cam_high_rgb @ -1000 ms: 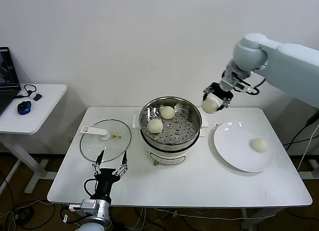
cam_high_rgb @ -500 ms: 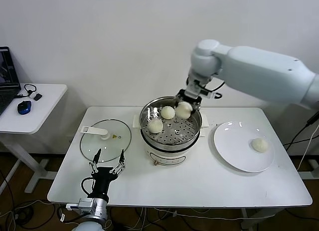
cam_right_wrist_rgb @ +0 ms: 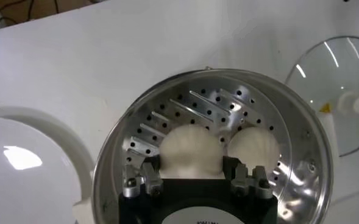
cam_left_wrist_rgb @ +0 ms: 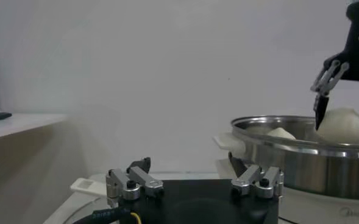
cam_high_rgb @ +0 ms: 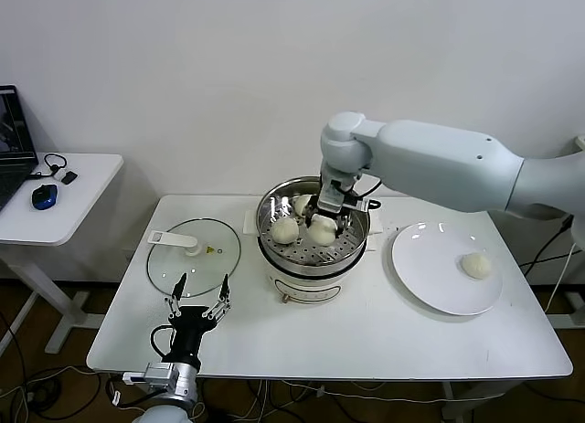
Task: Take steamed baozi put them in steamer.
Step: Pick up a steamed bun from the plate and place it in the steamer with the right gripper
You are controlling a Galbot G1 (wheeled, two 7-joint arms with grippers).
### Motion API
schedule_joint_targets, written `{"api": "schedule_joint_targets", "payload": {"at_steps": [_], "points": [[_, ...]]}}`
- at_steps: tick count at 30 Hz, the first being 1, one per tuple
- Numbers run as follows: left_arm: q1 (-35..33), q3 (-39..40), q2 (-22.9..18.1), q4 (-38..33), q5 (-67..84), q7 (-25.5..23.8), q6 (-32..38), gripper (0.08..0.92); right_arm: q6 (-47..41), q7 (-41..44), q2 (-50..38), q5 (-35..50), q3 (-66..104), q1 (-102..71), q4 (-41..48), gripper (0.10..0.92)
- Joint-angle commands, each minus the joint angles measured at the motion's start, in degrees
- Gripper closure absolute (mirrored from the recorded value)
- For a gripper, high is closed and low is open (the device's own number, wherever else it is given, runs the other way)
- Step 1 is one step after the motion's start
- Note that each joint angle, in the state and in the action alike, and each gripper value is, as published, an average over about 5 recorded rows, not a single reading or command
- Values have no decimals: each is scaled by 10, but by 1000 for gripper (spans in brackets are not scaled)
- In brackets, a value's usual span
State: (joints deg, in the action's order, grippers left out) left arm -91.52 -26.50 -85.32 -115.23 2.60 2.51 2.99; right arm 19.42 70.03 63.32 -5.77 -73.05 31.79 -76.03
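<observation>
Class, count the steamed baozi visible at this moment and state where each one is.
4. One on the white plate at; three in the steamer: one, one behind, and one held by the right gripper. None appear hidden.

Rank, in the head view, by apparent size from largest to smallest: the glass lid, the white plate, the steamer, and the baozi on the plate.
1. White plate and steamer: about equally wide, so I do not rank them.
2. Glass lid: slightly smaller.
3. Baozi on the plate: by far the smallest.
</observation>
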Motion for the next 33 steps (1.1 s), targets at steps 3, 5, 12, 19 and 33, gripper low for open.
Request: {"api": "schedule_joint_targets", "payload": {"at_steps": [3, 5, 12, 19, 33], "points": [[4, 1, 1, 5, 1, 0, -2, 177, 10, -1, 6, -41, 8, -39, -7, 364], [4, 2, 1, 6, 1, 0, -2, 177, 10, -1, 7, -41, 9, -41, -10, 364], [3, 1, 0, 4, 1, 0, -2, 177, 24, -2, 12, -53, 11, -46, -11, 364], [3, 2, -1, 4, 0, 1, -2, 177, 37, -5, 14, -62, 16, -50, -11, 364], [4, 2, -2, 3, 2, 1, -4, 177, 64, -11, 17, -81, 26, -60, -7, 364]]}}
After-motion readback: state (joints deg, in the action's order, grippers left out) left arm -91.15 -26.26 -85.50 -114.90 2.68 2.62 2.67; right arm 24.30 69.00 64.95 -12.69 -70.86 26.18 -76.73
